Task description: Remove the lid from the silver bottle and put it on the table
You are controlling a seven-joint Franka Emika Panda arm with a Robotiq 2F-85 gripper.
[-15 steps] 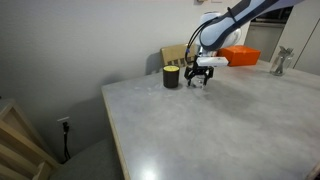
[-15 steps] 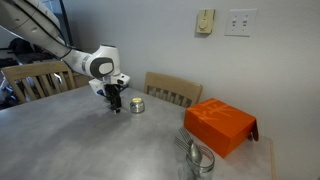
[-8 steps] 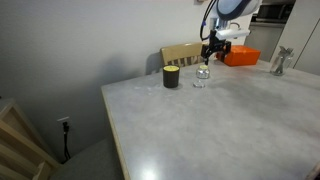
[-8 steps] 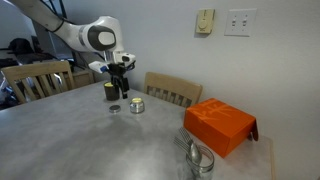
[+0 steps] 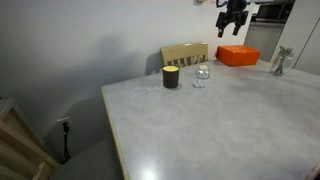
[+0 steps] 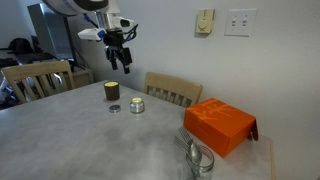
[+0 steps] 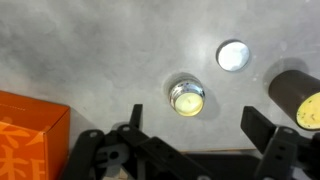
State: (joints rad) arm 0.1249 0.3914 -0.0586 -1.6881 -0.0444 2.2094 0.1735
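Observation:
The silver bottle [image 7: 187, 97] stands open on the table [image 7: 90, 50], showing a pale yellowish inside. It also shows in both exterior views [image 5: 201, 75] [image 6: 137, 104]. Its round silver lid [image 7: 232, 55] lies flat on the table beside it, near the black cup [image 7: 297, 97]; the lid also shows in an exterior view [image 6: 115, 108]. My gripper [image 7: 200, 130] is open and empty, high above the bottle and touching nothing. It is raised near the top of both exterior views [image 5: 234, 15] [image 6: 125, 62].
The black cup [image 5: 171, 77] [image 6: 112, 93] stands next to the bottle. An orange box [image 5: 238, 55] [image 6: 220, 125] [image 7: 25, 130] lies on the table. A wooden chair [image 6: 172, 90] stands behind the table edge. A glass and metal object [image 6: 197, 158] stands at the near corner.
My gripper has risen from table level by the bottle to high above it. It is open, and the lid stays on the table beside the cup.

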